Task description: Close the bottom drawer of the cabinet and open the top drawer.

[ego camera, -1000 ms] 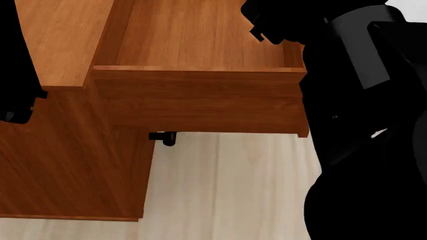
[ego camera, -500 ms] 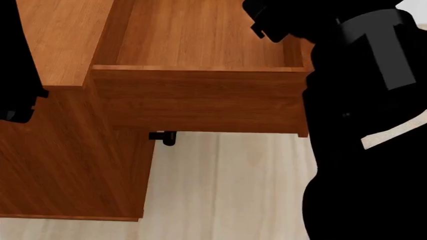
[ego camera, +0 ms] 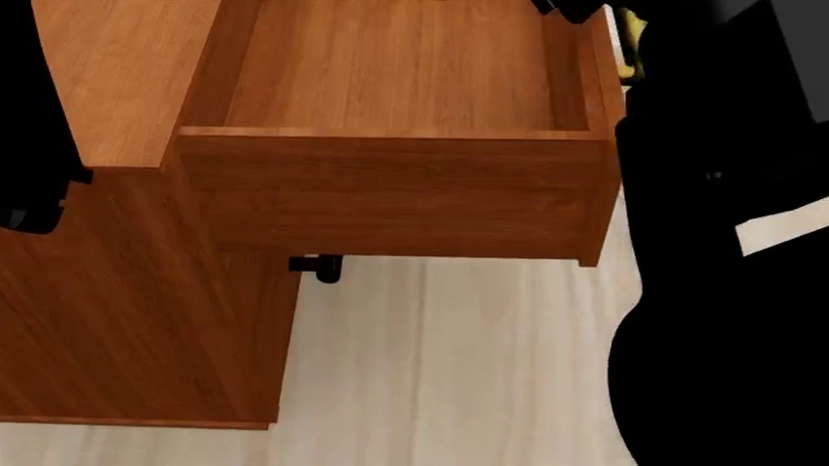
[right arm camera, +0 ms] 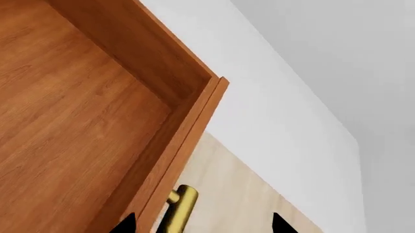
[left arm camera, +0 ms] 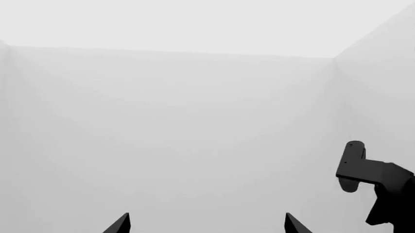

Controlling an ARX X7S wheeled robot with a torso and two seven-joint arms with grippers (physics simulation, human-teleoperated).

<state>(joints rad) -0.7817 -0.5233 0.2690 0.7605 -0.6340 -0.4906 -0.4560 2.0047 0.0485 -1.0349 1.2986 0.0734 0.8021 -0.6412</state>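
We see the top drawer (ego camera: 388, 116) pulled well out of the cabinet (ego camera: 143, 320). Our right tool (right arm camera: 201, 224), tips spread apart and empty, hovers by the brass handle (right arm camera: 178, 208); the left tool (left arm camera: 206, 224), also spread, faces bare wall.

The head camera looks steeply down, close over an open reddish-brown wooden drawer (ego camera: 388, 87) and pale plank floor (ego camera: 441, 369). The right wrist camera sits nearer, sharing that drawer's corner (right arm camera: 97, 111). The left wrist camera faces blank white walls (left arm camera: 194, 121), with a black object at the right edge.
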